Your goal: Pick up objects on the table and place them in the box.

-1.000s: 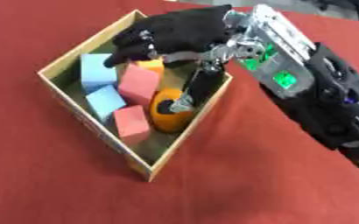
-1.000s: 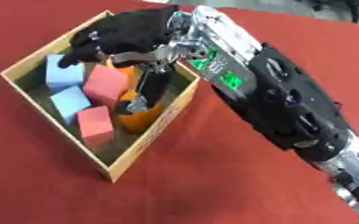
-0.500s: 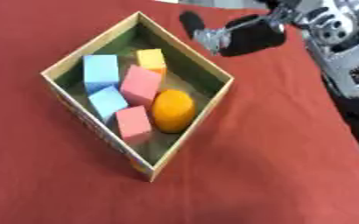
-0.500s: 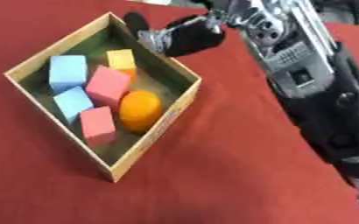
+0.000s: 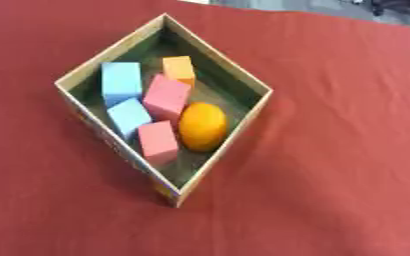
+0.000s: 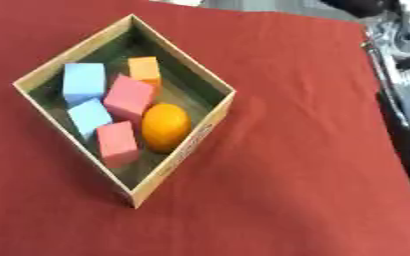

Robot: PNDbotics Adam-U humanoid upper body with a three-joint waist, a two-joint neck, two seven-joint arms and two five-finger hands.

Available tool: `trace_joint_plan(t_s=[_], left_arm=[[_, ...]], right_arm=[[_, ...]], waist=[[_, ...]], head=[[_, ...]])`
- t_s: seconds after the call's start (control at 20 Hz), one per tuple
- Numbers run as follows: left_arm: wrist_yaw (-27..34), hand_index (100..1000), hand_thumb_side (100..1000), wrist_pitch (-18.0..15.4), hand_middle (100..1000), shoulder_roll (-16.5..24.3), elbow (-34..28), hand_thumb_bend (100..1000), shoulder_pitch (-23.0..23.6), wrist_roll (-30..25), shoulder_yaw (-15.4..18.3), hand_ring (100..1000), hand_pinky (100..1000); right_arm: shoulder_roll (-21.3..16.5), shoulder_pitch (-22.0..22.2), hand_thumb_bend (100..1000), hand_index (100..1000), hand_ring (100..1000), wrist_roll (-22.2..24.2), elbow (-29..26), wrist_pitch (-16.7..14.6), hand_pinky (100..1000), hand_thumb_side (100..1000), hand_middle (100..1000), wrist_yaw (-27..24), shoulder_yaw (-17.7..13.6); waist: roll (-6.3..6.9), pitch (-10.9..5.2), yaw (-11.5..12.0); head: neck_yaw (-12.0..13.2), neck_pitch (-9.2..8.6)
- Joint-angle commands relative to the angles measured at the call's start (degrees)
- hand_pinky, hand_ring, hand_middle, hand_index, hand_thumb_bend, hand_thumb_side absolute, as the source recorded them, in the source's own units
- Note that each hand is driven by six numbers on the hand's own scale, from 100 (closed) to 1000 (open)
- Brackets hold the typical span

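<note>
Six things fill the box [image 5: 222,59], a shallow open tray with thin, pale wooden walls and a dull greenish floor, standing cornerwise on the counter [image 5: 331,165], whose red cloth shows a fine woven grain. We see two light blue cubes [image 5: 120,83], matte and foam-like, along the left wall, one far and one nearer. Between them and the right wall lie two pink blocks [image 5: 166,96], the larger tilted toward the middle, the smaller near the box's near corner. We find a small orange cube [image 5: 179,69] at the far side, and a smooth, rounded orange [image 5: 201,126] touching the larger pink block. Of our hands, only part of the right one shows, so we cannot tell their state; a dark piece of arm [image 6: 399,100] runs down the right edge.
</note>
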Motion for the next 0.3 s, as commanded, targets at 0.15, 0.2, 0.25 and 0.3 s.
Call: trace_joint_plan(t_s=[0.15,0.2,0.25,0.3], left_arm=[[-0.33,875,796,0.02,785,0.83,-0.87,202,-0.16,0.39,0.47,919,937],[-0.36,875,795,-0.02,785,0.73,-0.87,202,-0.19,0.5,0.54,919,936],[-0.36,875,795,-0.09,785,0.65,-0.87,201,-0.19,0.63,0.59,919,936],[-0.37,875,795,-0.18,785,0.61,-0.87,201,-0.15,0.74,0.62,919,936]], right_arm=[[1.02,2.29,100,865,931,-2.96,-1.14,-0.47,886,523,703,-1.97,-2.63],[1.88,2.41,100,869,934,-3.21,-1.14,-0.87,891,527,710,-2.21,-3.02],[2.71,2.38,100,874,938,-3.49,-1.14,-1.7,893,564,724,-2.49,-3.37],[3.56,2.3,100,877,940,-3.76,-1.14,-2.87,893,539,731,-2.77,-3.72]], waist=[[1.92,-1.64,-0.25],[2.14,-1.55,-0.25],[2.32,-1.48,-0.29],[2.49,-1.4,-0.35]], head=[[0.74,-0.72],[0.97,-0.77],[1.15,-0.79],[1.28,-0.81]])
